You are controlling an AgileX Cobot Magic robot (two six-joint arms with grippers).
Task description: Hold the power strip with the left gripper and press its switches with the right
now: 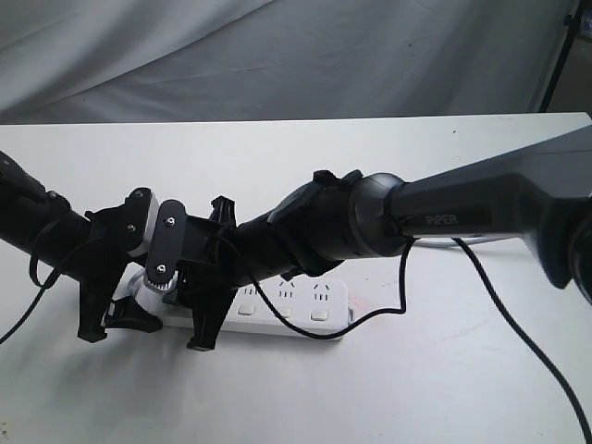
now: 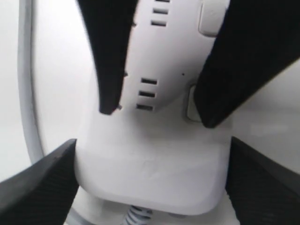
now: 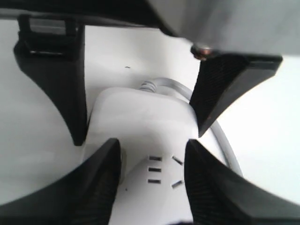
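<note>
The white power strip (image 1: 296, 310) lies flat on the table. My left gripper (image 1: 120, 328) straddles its cord end, and in the left wrist view that gripper (image 2: 153, 150) has both fingers against the sides of the strip (image 2: 154, 173). My right gripper (image 3: 152, 145) hovers open over the first socket set of the strip (image 3: 140, 122). One of its fingers (image 2: 220, 70) rests its tip on the first switch (image 2: 190, 101). More switches (image 1: 318, 316) show further along the row. The grey cord (image 3: 225, 140) leaves the gripped end.
The strip sits near the middle of a white table (image 1: 416, 388) in front of a grey cloth backdrop (image 1: 277, 55). A black arm cable (image 1: 400, 296) loops over the strip's far end and trails to the front right. A black stand (image 1: 560, 55) rises at the back right.
</note>
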